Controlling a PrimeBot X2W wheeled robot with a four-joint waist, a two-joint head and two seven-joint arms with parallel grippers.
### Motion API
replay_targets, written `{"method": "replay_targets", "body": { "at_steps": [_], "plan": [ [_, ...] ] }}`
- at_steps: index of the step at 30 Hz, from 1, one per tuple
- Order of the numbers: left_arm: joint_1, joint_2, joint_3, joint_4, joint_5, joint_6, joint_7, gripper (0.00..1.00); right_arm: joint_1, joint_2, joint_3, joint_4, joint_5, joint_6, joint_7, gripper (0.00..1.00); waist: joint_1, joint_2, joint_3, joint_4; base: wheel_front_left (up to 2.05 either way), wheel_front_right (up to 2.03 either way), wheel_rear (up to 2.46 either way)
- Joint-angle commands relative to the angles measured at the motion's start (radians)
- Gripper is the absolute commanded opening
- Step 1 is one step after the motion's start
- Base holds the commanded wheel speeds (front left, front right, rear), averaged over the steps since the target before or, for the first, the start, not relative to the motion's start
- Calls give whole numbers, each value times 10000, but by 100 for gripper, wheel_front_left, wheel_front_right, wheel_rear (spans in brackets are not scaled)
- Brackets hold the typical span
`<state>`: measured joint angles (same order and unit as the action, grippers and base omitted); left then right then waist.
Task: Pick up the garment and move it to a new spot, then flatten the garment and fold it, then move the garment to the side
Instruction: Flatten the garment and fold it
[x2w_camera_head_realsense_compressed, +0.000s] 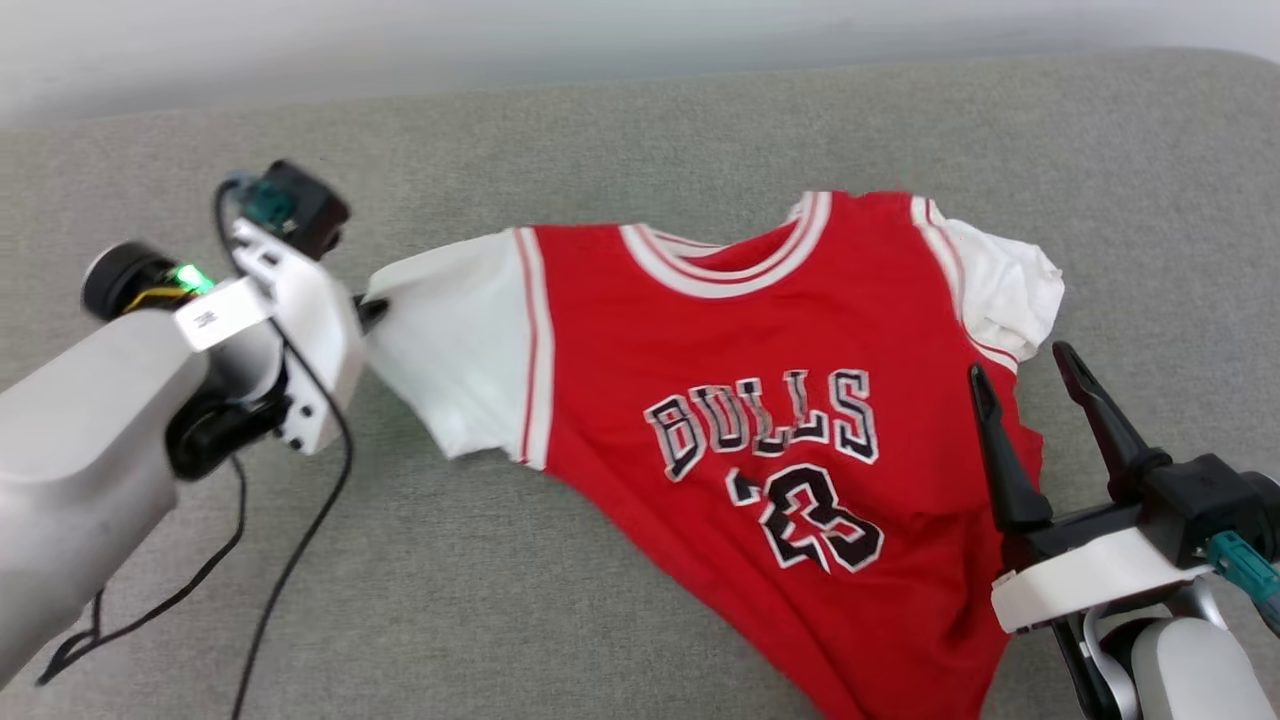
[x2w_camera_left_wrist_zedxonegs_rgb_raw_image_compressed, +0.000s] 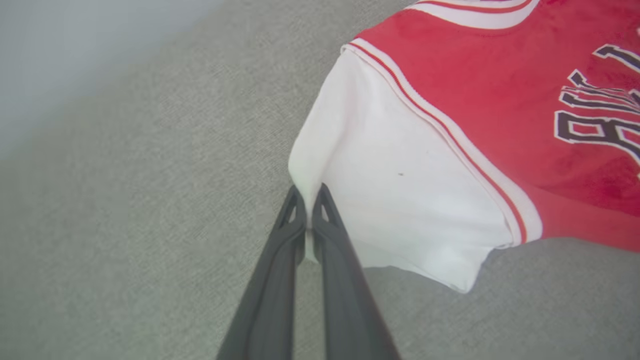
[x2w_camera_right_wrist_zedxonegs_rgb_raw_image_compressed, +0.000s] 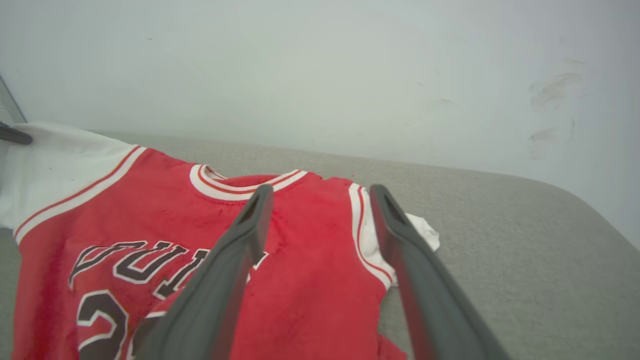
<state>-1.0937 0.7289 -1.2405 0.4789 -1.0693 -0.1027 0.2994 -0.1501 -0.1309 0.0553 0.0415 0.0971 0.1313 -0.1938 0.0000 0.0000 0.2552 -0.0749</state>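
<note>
The garment (x2w_camera_head_realsense_compressed: 760, 400), a red jersey T-shirt with white sleeves and black lettering, lies chest up on the grey surface, its lower part rumpled. My left gripper (x2w_camera_head_realsense_compressed: 368, 308) is shut on the outer edge of its white left sleeve (x2w_camera_left_wrist_zedxonegs_rgb_raw_image_compressed: 400, 190), pinching a fold of cloth between the two dark fingertips (x2w_camera_left_wrist_zedxonegs_rgb_raw_image_compressed: 295, 200). My right gripper (x2w_camera_head_realsense_compressed: 1020, 362) stands open over the shirt's right side, beside the crumpled right sleeve (x2w_camera_head_realsense_compressed: 1010, 285), with nothing between its fingers (x2w_camera_right_wrist_zedxonegs_rgb_raw_image_compressed: 235, 260). In the right wrist view the garment (x2w_camera_right_wrist_zedxonegs_rgb_raw_image_compressed: 310, 250) lies under both fingers.
The grey fabric surface (x2w_camera_head_realsense_compressed: 600, 130) stretches all around the shirt, with a pale wall (x2w_camera_right_wrist_zedxonegs_rgb_raw_image_compressed: 320, 75) behind its far edge. Black cables (x2w_camera_head_realsense_compressed: 300, 540) hang from my left arm over the surface at the lower left.
</note>
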Motion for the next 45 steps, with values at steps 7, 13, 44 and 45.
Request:
{"method": "replay_targets", "body": {
  "at_steps": [7, 13, 44, 45],
  "plan": [
    [1291, 1011, 236, -117, -737, 575, -320, 0, 377, 102, -203, 89, 115, -11, 46, 100, 0, 0, -253, 269, 0, 0, 0],
    [2129, 1390, 311, 390, -1257, 850, -496, 0, 565, 125, -353, 135, 85, -11, 82, 100, 0, 0, -263, 282, 0, 0, 0],
    [3994, -85, 2832, -1033, 1085, 4064, -5656, 100, -2356, -3298, -1199, -221, 2222, -9, 2808, 100, 0, 0, -772, 1568, 0, 0, 0],
    [4171, -108, 3193, -1412, 1413, 4278, -5646, 100, -2622, -3570, -1050, -97, 2425, -9, 3097, 100, 0, 0, -686, 1656, 0, 0, 0]
  ]
}}
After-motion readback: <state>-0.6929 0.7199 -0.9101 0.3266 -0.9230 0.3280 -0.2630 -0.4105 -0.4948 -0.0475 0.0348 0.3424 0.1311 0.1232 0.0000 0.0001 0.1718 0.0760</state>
